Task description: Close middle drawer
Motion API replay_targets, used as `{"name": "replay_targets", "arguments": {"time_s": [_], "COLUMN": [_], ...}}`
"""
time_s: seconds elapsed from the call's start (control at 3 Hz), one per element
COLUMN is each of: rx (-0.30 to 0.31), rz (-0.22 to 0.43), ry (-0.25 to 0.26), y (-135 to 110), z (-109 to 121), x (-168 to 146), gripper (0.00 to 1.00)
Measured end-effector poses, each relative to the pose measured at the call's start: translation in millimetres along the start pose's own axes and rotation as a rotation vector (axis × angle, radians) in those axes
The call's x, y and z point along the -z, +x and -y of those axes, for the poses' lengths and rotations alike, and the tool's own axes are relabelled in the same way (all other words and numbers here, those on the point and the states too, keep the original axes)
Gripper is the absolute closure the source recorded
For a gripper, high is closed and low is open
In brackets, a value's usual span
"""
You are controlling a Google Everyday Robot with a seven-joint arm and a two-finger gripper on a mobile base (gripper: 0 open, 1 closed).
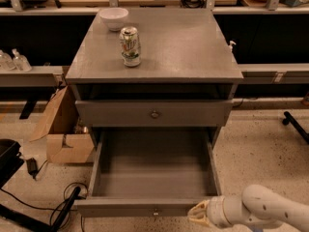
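Grey middle drawer (154, 178) stood pulled far out beneath the tabletop (183, 47), so little closing was done yet. The pincer (199, 214) sat near its front's right end, whether apart or together unclear. Most of the push inward was left.

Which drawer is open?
The middle drawer: its empty box juts forward below the upper drawer, which sits back; the hand is by its front's right end.

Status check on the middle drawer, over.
Gripper low, at the right end of the drawer's front; contact unclear. Middle drawer pulled far out, box bare. Nothing seen blocking its way in.
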State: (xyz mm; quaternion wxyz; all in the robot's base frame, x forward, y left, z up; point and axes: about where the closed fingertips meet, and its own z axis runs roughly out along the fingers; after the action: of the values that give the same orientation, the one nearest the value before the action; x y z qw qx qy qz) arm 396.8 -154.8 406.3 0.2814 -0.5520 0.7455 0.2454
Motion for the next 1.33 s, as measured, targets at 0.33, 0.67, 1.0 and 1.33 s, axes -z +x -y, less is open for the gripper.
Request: {"name": "replay_targets", "arguments": {"time_s": [0.33, 0.67, 1.0, 1.33], "rx": [0.019, 0.019, 0.035, 0.038], "rz": [0.018, 0.018, 0.035, 0.039], "ry": [0.003, 0.003, 0.007, 0.007], "y": [-6, -6, -12, -13], "z": [24, 20, 44, 46], "x": [-7, -6, -12, -14], "gripper": [1.0, 1.0, 1.0, 1.0]}}
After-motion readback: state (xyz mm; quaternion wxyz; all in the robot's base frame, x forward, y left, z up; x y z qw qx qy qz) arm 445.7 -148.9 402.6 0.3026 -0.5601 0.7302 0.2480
